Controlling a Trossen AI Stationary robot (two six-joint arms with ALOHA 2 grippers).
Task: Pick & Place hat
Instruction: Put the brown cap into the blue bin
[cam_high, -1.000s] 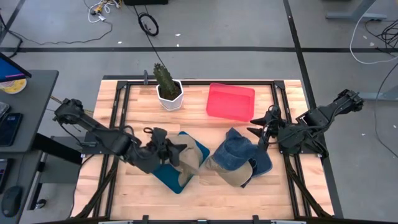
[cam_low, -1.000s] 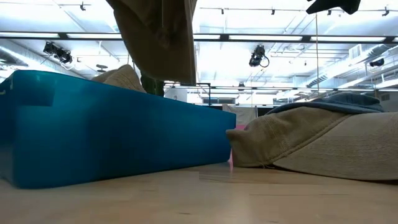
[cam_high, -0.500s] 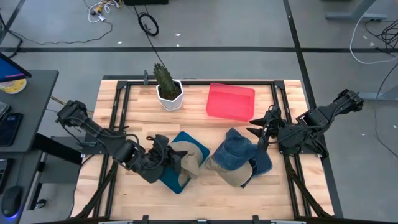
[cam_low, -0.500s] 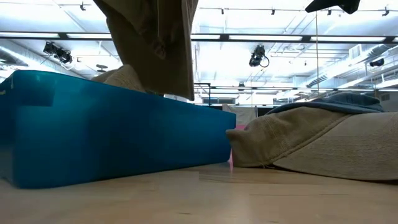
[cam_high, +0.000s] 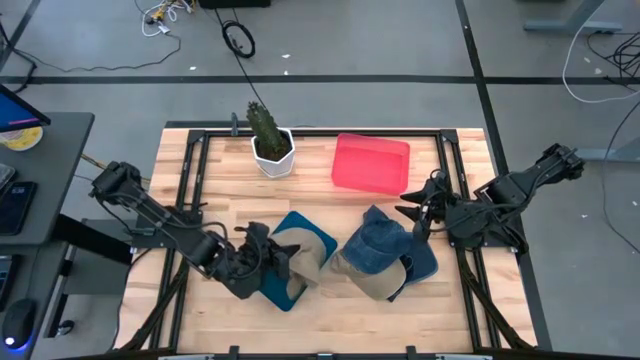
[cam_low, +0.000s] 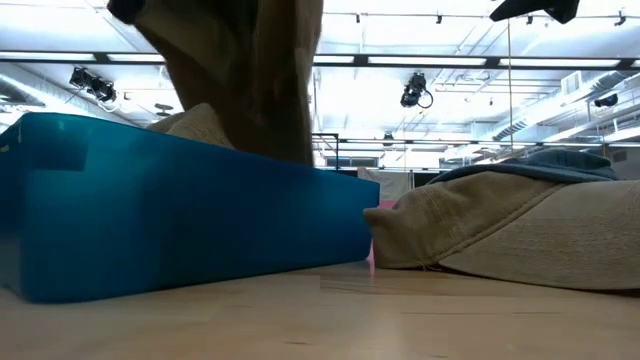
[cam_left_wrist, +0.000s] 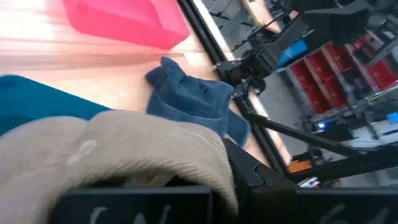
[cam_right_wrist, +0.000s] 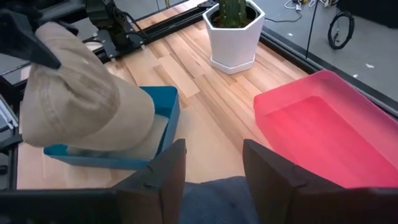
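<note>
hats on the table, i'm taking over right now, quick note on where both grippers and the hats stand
Left gripper: shut on the tan hat, holding it over the blue bin; not released.
Right gripper: open, hovering high over the table near the blue hat, holding nothing.
Blue hat lies on another tan hat on the table, right of the blue bin.
Pink bin holds no hats.
Done: one tan hat lifted to the blue bin.
Left: drop it in, then place the blue hat and the tan one under it.
</note>
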